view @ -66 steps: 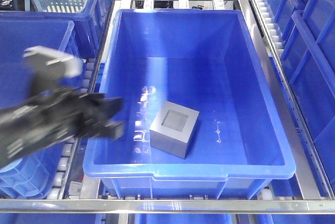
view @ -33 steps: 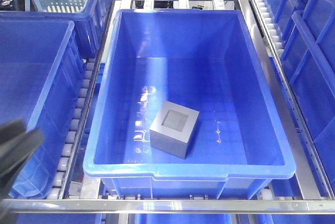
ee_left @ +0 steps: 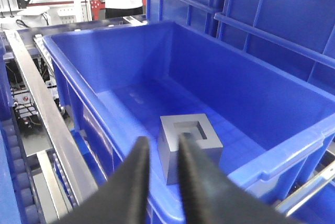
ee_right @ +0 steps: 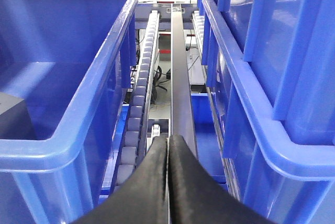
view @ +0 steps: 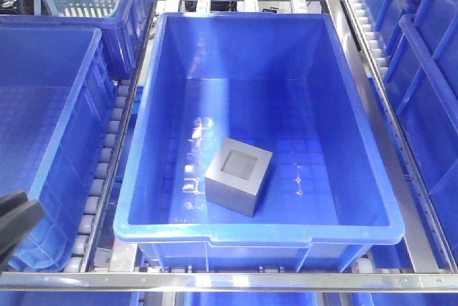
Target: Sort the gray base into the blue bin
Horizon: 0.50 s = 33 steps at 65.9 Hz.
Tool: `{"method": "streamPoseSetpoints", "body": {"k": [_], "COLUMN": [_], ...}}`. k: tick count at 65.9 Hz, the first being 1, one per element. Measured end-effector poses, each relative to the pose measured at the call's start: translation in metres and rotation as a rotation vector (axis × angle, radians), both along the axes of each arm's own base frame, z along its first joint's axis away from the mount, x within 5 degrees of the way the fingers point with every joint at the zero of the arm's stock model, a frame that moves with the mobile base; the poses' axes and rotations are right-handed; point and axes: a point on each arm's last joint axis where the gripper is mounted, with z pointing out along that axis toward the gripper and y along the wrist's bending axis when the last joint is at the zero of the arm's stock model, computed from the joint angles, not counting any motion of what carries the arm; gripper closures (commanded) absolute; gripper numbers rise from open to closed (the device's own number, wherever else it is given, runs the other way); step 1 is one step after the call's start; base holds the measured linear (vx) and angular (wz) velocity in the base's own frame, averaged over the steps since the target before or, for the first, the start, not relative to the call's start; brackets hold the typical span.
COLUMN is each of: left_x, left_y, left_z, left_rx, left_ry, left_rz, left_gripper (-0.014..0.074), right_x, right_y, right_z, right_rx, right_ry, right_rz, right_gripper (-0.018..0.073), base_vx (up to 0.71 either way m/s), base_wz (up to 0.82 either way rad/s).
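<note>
Beside blue bin (ee_left: 272, 145), left claw (ee_left: 161, 153) hovers.

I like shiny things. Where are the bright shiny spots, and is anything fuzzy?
Front view: white glare streaks on the blue bin floor, left of the gray base. Left wrist view: left gripper fingers loom dark and soft-edged, background washed out. Right wrist view: right gripper similarly blurry.

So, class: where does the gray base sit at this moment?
In the front view the gray base rests on the floor of the blue bin, near its front wall and slightly left of centre, recess facing up, with no pincer touching it.
</note>
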Motion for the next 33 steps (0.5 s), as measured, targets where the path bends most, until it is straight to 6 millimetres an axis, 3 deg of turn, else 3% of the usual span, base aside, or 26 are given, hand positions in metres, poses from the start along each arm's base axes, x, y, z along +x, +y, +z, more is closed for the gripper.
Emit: {"method": "streamPoseSetpoints", "body": {"k": [33], "left_x": [0.0004], "left_y": [0.0003], "left_z": [0.0020], "left_rx": [-0.011], "left_ry": [-0.019], "left_rz": [0.005], "left_gripper": [0.0603], "right_x": [0.0000], "right_y": [0.0000], "right_z": [0.0000], "right_rx": [0.000], "right_ry": [0.000], "right_rz": [0.000], "right_gripper": [0.0568], "base_vx": [0.00], "base_wz": [0.00]}}
